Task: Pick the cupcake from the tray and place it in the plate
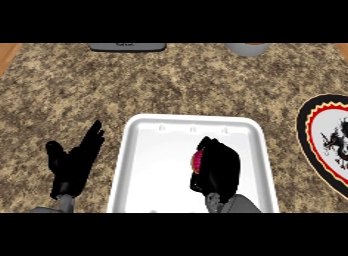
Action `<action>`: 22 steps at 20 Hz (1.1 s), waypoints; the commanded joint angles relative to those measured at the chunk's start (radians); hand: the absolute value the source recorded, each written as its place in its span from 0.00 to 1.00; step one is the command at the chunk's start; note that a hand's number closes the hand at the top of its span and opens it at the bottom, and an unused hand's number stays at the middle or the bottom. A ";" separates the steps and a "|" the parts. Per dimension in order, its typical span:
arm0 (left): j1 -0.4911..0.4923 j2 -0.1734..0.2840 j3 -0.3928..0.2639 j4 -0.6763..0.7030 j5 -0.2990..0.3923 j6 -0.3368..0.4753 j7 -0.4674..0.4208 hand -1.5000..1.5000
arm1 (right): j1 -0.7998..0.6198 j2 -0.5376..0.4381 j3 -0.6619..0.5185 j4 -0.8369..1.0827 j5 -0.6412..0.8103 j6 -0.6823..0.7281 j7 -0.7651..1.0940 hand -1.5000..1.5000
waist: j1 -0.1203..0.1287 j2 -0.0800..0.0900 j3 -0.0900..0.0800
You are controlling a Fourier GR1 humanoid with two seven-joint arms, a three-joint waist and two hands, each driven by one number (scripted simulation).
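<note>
Low in the frame, right of centre, the right hand [218,172] curls round the cupcake [197,161], whose pink edge peeks out at its left side, over the white tray [144,165]. At lower left the left hand [75,162] rests open, fingers up. The plate [321,145] lies at the right edge, a grey cup [248,48] at the top
</note>
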 commanded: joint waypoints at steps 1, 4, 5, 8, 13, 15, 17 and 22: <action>-0.044 -0.024 0.020 0.079 -0.004 0.000 0.025 0.50 | 0.017 0.003 -0.031 -0.074 0.034 0.096 0.114 1.00 | -0.014 0.004 -0.004; 0.013 0.007 0.025 0.014 -0.003 -0.025 0.030 0.50 | -0.003 0.013 0.015 0.015 0.075 0.006 0.139 1.00 | -0.003 0.004 -0.003; 0.032 -0.005 0.010 -0.030 -0.014 0.000 0.049 0.50 | 0.000 0.013 0.045 -0.031 0.121 0.034 0.161 1.00 | -0.004 0.002 -0.003; 0.025 -0.005 0.003 0.014 -0.007 -0.034 0.004 0.50 | -0.141 0.013 -0.218 0.099 0.153 -0.053 0.166 1.00 | 0.003 0.011 -0.004; 0.008 -0.003 0.014 -0.007 -0.012 -0.020 0.000 0.50 | -0.262 -0.033 -0.524 0.184 0.232 -0.140 0.214 1.00 | 0.012 0.035 -0.004; -0.001 -0.021 -0.001 0.000 -0.016 -0.016 0.003 0.50 | -0.331 -0.076 -0.573 0.224 0.325 -0.184 0.210 1.00 | 0.026 0.039 -0.005; -0.011 -0.008 0.001 -0.010 -0.015 -0.026 0.013 0.50 | -0.389 -0.117 -0.632 0.254 0.404 -0.199 0.225 1.00 | 0.041 0.037 -0.005; -0.014 -0.021 -0.015 0.022 -0.027 -0.038 -0.010 0.50 | -0.495 -0.139 -0.750 0.313 0.580 -0.261 0.289 1.00 | 0.058 0.041 -0.005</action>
